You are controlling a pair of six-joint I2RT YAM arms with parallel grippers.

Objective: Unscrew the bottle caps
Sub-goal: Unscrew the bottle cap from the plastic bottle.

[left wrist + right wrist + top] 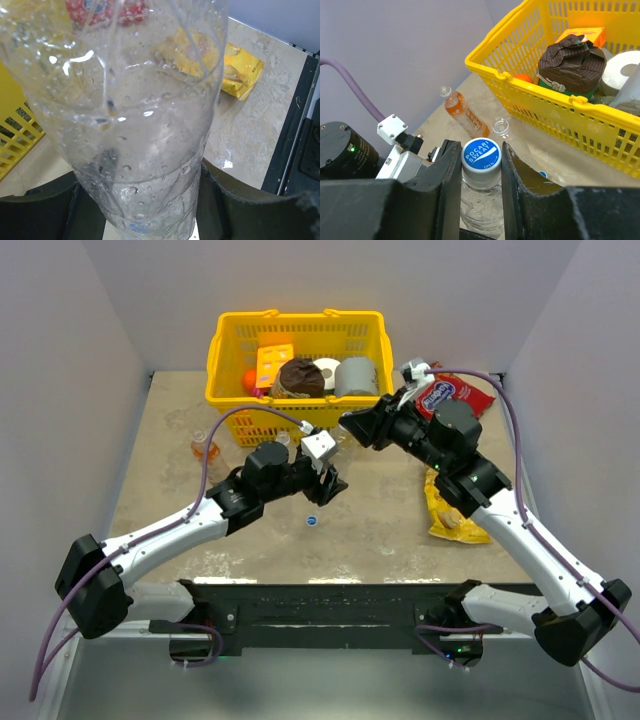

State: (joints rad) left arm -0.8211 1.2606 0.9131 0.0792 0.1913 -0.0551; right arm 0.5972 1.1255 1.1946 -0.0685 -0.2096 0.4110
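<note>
Bottle caps: from above, one small blue cap lies loose on the beige counter. Left wrist: the left end effector is closed around a clear wet plastic bottle. Right wrist: the right end effector pinches the white-and-blue cap, and the bottle's axis points straight into it. The yellow plastic basket stands close.

A clear, wet bottle sits clamped in the left claw; a yellow packet lies beyond.
</note>
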